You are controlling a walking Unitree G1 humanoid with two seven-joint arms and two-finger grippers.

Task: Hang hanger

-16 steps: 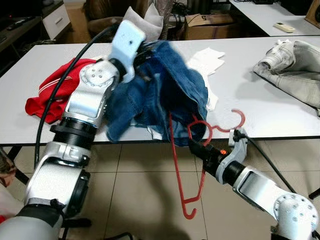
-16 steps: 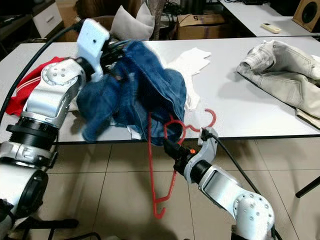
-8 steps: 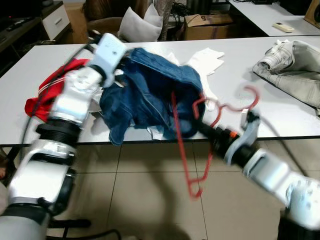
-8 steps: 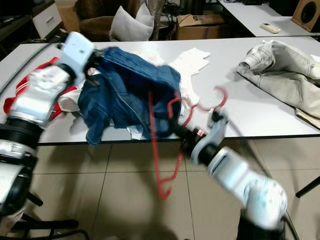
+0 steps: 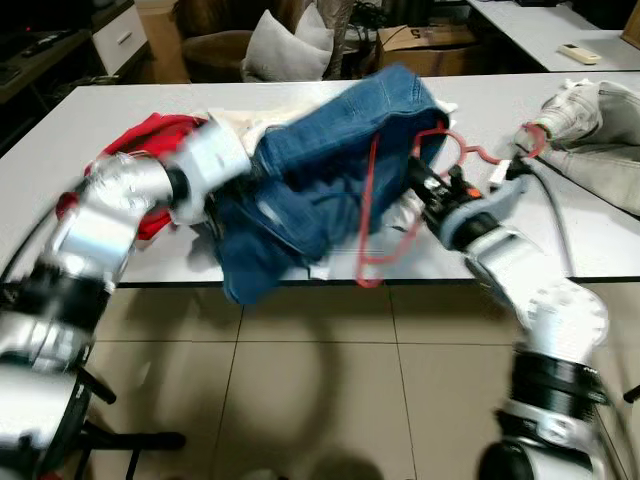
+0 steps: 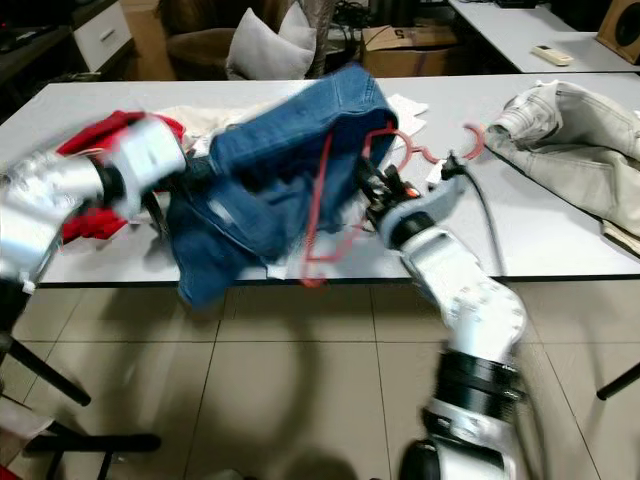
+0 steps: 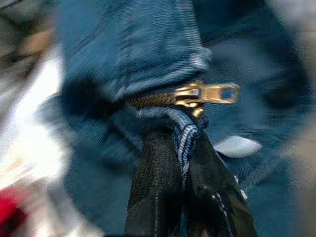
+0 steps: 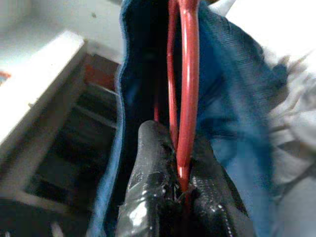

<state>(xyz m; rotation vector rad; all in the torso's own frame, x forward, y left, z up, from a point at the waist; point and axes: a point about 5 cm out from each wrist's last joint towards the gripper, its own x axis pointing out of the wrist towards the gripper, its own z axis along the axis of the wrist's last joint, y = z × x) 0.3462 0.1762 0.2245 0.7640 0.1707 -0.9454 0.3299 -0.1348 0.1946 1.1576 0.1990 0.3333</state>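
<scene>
Jeans (image 5: 330, 150) and gripper-clamped red hanger (image 5: 372, 205) now up over table (image 5: 40, 150) clutter.

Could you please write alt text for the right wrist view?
The right gripper is shut on a red hanger, whose wire runs away from the jaws alongside blue jeans. White cloth lies beyond the jeans.
</scene>
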